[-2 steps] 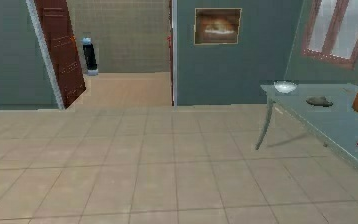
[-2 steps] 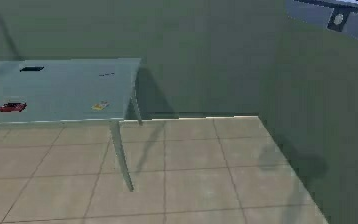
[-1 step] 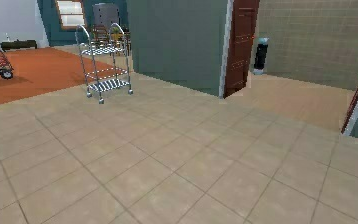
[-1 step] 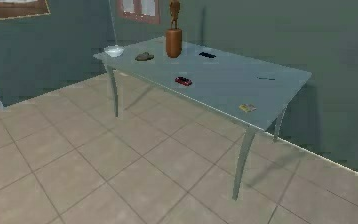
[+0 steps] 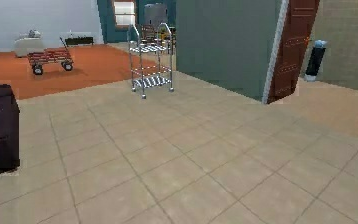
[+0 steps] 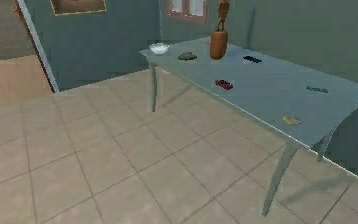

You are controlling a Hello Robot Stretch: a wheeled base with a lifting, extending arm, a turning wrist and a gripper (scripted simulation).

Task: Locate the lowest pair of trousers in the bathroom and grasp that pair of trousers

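Trousers: whereabouts can't be told, nor the jaws' state. Fwd view: tiled floor (image 5: 187, 160) w/ wire rack trolley (image 5: 152, 60) at orange carpet's (image 5: 92, 66) edge, red wagon (image 5: 50, 58) on carpet, brown door (image 5: 294, 50) at right. Arm side view: pale counter (image 6: 277, 85) carrying brown vase (image 6: 219, 44), white bowl (image 6: 159, 48), small dark items.

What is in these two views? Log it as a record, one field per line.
floor: beige tiles; orange carpet at the forward view's upper left
ahead: wire shelf trolley at the carpet's edge
on carpet: red wagon
forward view's right: brown door, dark upright cylinder beside it
forward view's left edge: dark cabinet
arm side view: pale table bearing a brown vase, a white bowl and small flat items
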